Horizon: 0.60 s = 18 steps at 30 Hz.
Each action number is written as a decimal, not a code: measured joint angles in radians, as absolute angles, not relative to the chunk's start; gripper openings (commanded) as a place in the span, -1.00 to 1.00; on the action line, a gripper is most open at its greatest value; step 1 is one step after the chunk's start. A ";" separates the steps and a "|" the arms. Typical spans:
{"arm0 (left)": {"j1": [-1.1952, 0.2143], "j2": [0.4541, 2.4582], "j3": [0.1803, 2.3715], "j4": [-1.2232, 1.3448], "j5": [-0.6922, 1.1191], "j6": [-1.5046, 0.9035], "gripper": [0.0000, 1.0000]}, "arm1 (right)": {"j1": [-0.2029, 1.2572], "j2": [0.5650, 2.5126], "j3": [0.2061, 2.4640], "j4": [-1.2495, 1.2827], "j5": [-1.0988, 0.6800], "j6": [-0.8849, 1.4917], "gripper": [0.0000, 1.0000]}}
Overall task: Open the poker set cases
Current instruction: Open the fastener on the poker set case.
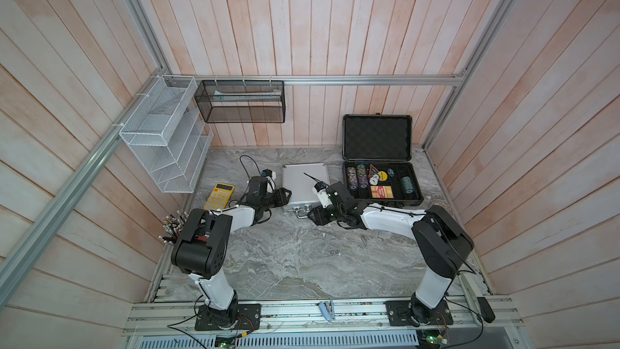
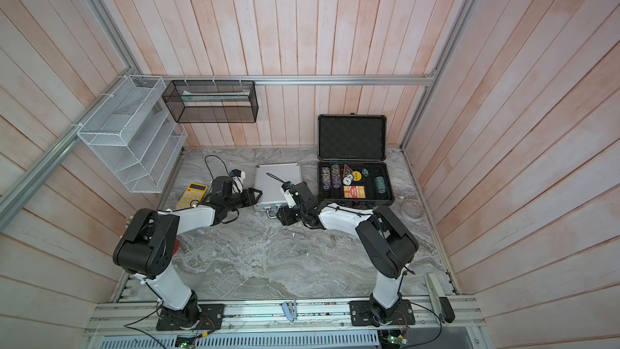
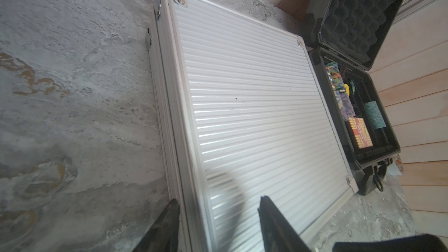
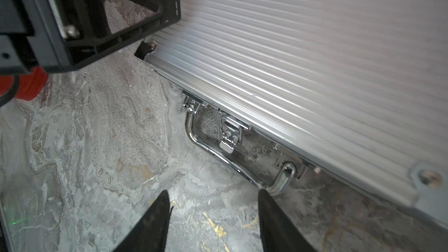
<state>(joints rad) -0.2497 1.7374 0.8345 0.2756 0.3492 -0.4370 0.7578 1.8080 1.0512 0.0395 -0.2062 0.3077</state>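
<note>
Silver case (image 3: 254, 107) edge inside left gripper (image 3: 219, 200).

Closed silver case (image 3: 254, 107) beside open dark case (image 3: 363, 15) on marble table (image 3: 72, 93)

Both top views look down from high and far off; each wrist camera peers close past its fingers (image 3: 167, 226) at the silver case (image 3: 254, 117).
</note>
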 measured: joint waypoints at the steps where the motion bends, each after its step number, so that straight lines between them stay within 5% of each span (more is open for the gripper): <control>1: -0.250 1.737 0.834 0.276 0.353 -0.437 0.06 | 0.759 1.823 1.060 0.044 -0.207 0.308 0.19; 18: -0.247 1.738 0.802 0.294 0.364 -0.450 -0.04 | 0.759 1.949 1.155 0.115 -0.231 0.340 0.18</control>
<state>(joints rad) -0.2466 1.7378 0.8024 0.2935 0.3641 -0.4496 0.7586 1.9491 1.1545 0.1154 -0.2306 0.3397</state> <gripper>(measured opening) 0.485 0.593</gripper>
